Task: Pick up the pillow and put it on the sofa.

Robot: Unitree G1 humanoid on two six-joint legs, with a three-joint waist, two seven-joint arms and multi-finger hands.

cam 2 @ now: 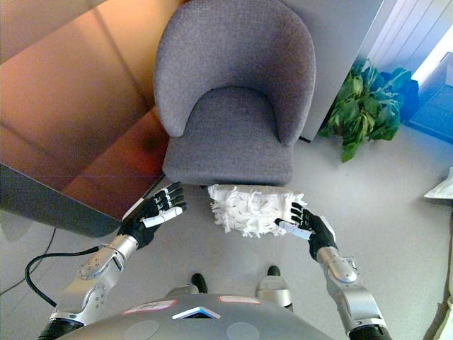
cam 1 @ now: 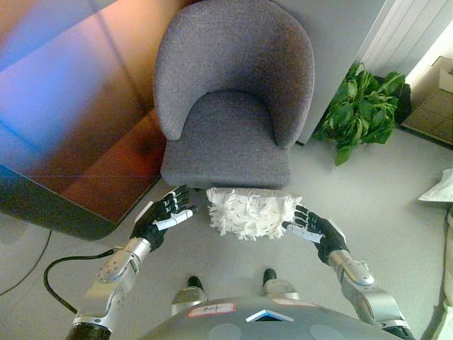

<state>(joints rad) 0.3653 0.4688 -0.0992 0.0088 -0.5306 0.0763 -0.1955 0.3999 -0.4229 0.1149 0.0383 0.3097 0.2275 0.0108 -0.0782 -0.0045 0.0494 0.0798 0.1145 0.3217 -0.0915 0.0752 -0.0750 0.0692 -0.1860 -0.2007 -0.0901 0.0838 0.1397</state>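
Note:
A white shaggy pillow [cam 1: 251, 212] lies on the floor right in front of a grey upholstered armchair sofa [cam 1: 230, 106]; the seat is empty. My left hand [cam 1: 164, 216] is open, fingers straight, a short way left of the pillow and apart from it. My right hand [cam 1: 315, 230] is open at the pillow's right end, fingertips at or just touching its fringe. The pillow also shows in the right eye view [cam 2: 251, 209], between my left hand [cam 2: 152, 211] and right hand [cam 2: 306, 227].
A dark table or counter edge [cam 1: 56, 212] runs along the left. A green potted plant [cam 1: 361, 106] stands right of the sofa by a grey wall panel. Cardboard boxes [cam 1: 432, 103] and a white object [cam 1: 439, 191] sit at the far right.

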